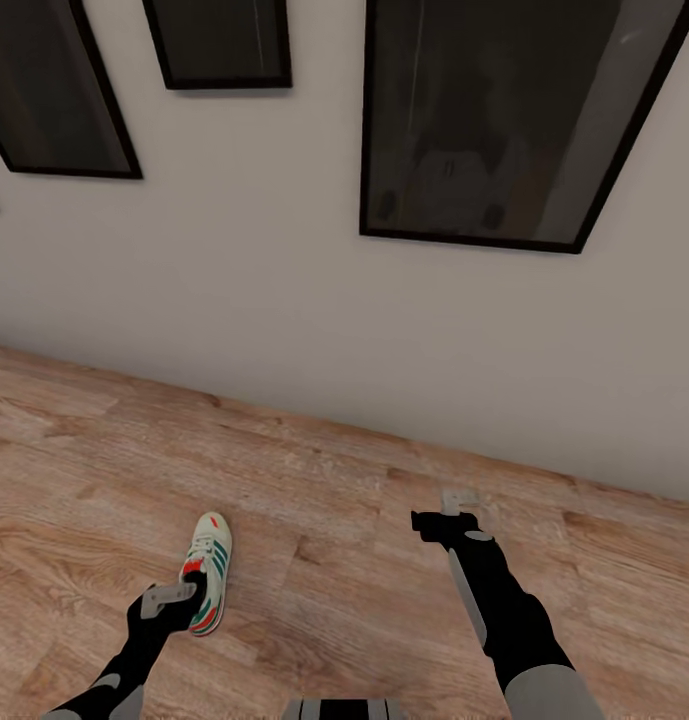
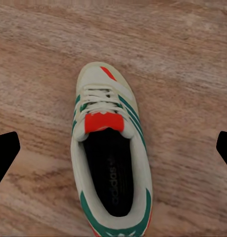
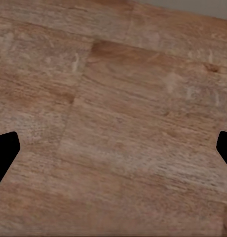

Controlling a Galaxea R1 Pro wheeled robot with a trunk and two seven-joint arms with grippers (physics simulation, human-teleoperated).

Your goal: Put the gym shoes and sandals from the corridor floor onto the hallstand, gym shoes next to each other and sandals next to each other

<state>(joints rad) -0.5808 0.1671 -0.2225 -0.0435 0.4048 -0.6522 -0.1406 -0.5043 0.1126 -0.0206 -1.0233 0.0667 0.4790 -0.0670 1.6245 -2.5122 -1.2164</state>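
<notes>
One gym shoe (image 1: 208,585) lies on the corridor floor (image 1: 334,480), cream-white with green stripes and a red tongue tab, its toe toward the wall. My left gripper (image 1: 179,596) hangs open just above its heel end. In the left wrist view the gym shoe (image 2: 111,158) lies between the spread fingertips (image 2: 5,150), apart from both. My right gripper (image 1: 442,511) is open over bare planks with nothing between its fingers (image 3: 4,153). The other gym shoe, both sandals and the hallstand are out of view.
A pale wall (image 1: 284,300) stands close ahead and meets the floor along a slanting line. Several dark framed pictures (image 1: 504,120) hang on it. Bare wood planks stretch around the shoe and under the right arm.
</notes>
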